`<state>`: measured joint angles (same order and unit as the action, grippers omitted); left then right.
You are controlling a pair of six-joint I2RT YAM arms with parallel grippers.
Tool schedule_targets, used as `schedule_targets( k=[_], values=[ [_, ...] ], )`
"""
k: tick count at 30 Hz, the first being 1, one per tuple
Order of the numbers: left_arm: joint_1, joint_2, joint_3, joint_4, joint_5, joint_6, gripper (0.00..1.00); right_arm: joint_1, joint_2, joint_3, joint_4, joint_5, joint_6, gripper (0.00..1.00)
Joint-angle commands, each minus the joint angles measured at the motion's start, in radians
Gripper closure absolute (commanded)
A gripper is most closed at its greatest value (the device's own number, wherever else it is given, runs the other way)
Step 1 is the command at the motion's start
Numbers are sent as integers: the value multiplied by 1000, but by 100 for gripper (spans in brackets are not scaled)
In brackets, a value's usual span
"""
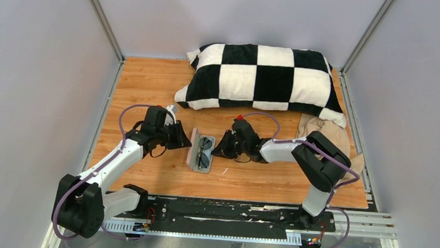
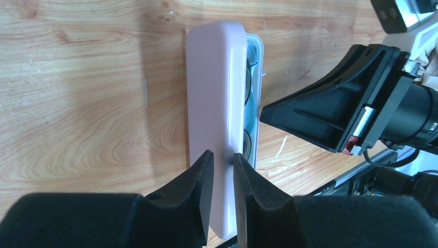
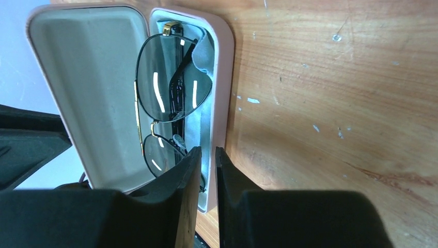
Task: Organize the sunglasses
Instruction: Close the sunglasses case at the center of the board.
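sunglasses (image 3: 173, 93): in open case (image 3: 223, 77) on worktop (image 1: 152, 80), long axis along case | left fingers (image 2: 199, 181): narrow, at upright lid's outer side | right fingers (image 3: 181, 181): narrow, astride case wall, grip unclear | nearer: right, at case's open side

The case (image 1: 193, 152) lies open on the table (image 1: 146, 80), in front of the pillow (image 1: 263, 78), its lid raised on the left and the sunglasses (image 1: 205, 149) in its right half on a cloth (image 3: 204, 49). The left hand (image 2: 223, 155) is just left of the case, at the lid's outer side. The right hand (image 3: 207, 152) is just right of it, astride the base wall.
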<state>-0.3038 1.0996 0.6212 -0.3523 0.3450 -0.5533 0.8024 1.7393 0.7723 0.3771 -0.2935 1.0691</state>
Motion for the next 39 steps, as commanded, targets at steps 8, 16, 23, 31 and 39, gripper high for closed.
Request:
schedule_targets(
  k=[8, 16, 23, 31, 39],
  values=[
    [-40, 42, -31, 47, 18, -23, 75, -11, 65, 18, 24, -26, 38, 90],
    [-123, 110, -27, 108, 2, -60, 75, -11, 89, 13, 39, -32, 54, 95],
    [-175, 194, -34, 179, -2, -89, 76, -11, 95, 18, 40, -37, 57, 95],
    [-196, 173, 16, 140, -11, -87, 73, -10, 63, 9, 11, -14, 31, 95],
    [-196, 23, 113, -27, -80, -64, 69, -10, -29, 9, -65, 27, -26, 87]
  ],
)
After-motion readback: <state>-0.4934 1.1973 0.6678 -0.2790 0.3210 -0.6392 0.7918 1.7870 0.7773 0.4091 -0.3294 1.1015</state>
